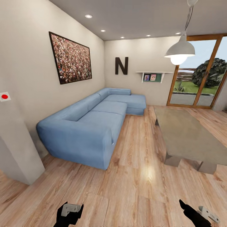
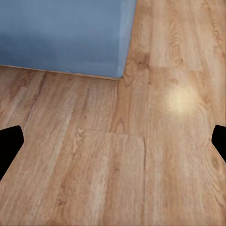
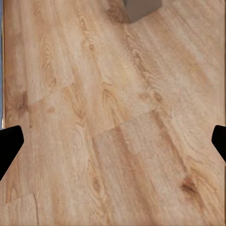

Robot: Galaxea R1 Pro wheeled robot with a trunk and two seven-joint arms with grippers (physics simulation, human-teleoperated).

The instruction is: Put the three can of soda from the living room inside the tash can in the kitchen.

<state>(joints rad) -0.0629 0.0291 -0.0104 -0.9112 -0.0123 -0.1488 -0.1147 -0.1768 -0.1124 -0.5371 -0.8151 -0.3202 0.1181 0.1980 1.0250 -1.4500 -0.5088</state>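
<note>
Both claws hang low over the wood-plank floor [image 1: 138,148], the left gripper [image 1: 70,212] and right gripper [image 1: 199,213] each spread wide with nothing between the fingers. Ahead, the living room holds a long blue sofa [image 1: 91,124] along the left wall, then a low grey table [image 1: 189,135] well apart to its right. No soda cans can be made out.

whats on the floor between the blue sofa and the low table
Bare wood floor: the head view shows nothing lying between the blue sofa and the low table.
</note>
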